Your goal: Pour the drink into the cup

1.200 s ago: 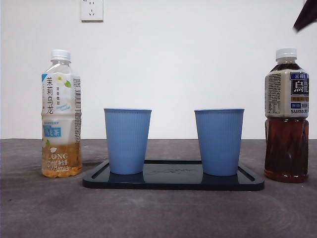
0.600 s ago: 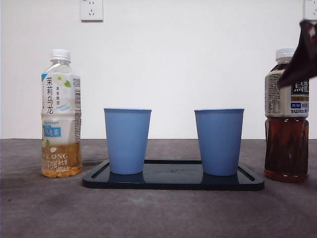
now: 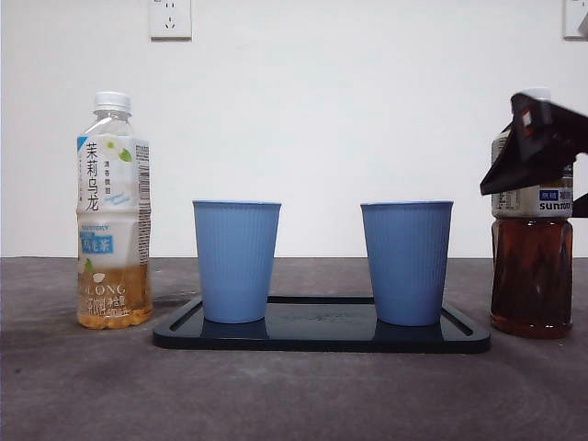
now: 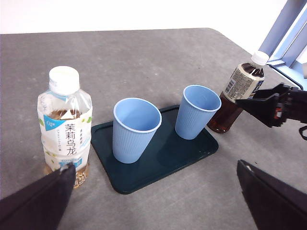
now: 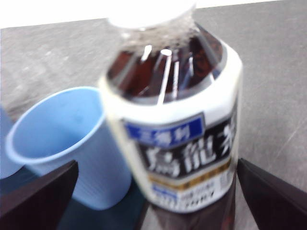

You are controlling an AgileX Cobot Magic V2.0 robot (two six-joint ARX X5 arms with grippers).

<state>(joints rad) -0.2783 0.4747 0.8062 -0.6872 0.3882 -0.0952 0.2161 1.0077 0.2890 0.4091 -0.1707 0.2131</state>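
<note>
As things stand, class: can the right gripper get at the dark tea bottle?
Probably yes. The right gripper is at the dark tea bottle, jaws open either side of its label, nothing between; the nearest blue cup stands clear.

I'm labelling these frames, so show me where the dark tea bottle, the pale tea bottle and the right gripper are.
dark tea bottle (image 3: 531, 276), front view, on its dark lower body.
pale tea bottle (image 3: 112, 197), front view, on its label.
right gripper (image 4: 249, 103), left wrist view, at its open jaw tips beside the dark bottle.

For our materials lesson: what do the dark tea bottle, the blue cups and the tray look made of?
Dark tea bottle: clear glossy plastic, since the tea shows through.
Blue cups: matte, finely ribbed walls, probably plastic, possibly paper.
Tray: dark, glossy, reflective, likely plastic.
</note>
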